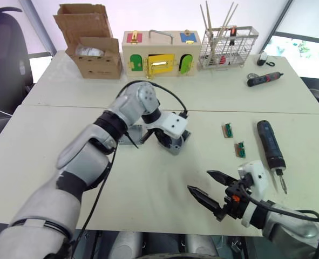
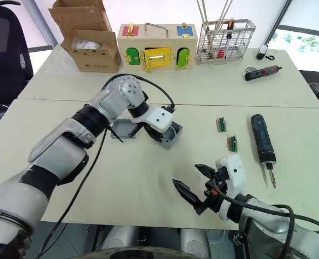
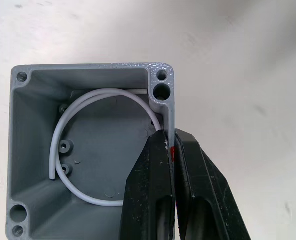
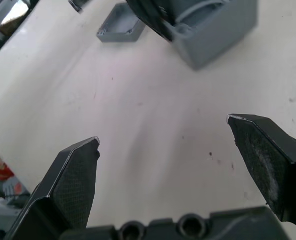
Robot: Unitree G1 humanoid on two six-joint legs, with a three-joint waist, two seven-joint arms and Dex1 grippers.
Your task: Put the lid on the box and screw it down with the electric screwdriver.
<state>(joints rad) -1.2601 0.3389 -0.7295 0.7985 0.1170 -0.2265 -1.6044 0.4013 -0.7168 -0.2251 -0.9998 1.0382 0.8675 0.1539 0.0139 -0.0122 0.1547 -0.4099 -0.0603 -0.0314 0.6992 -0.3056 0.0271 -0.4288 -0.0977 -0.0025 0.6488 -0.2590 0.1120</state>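
Resting on pale table | left gripper pinching box wall, one finger inside | lid lying beside | right gripper gaping, holding nothing (idling) | needing lid fetched, then electric screwdriver.

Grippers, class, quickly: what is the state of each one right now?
Left gripper: shut on the box wall.
Right gripper: open, holding nothing.
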